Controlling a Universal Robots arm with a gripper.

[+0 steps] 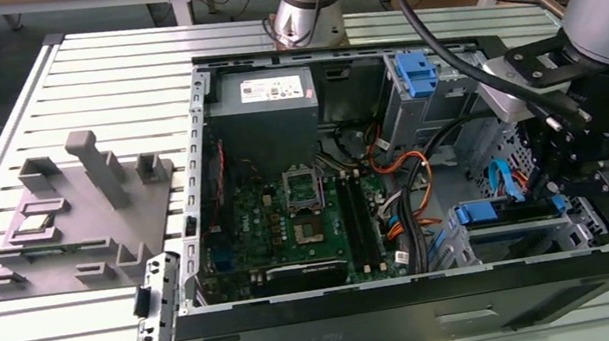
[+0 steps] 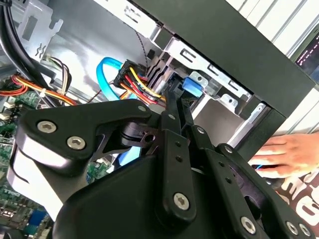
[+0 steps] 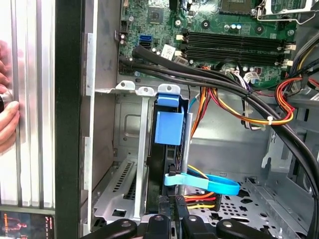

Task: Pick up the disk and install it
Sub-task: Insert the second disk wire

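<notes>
where seated, disk below claw

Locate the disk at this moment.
The disk stands on edge in the drive cage at the case's front corner, beside the light-blue cable; in the exterior view it sits at lower right, under the claw.

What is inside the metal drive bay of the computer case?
The disk stands in the drive bay, blue rail showing, cables plugged into its end. Its labelled face is hidden by the bay walls.
</notes>
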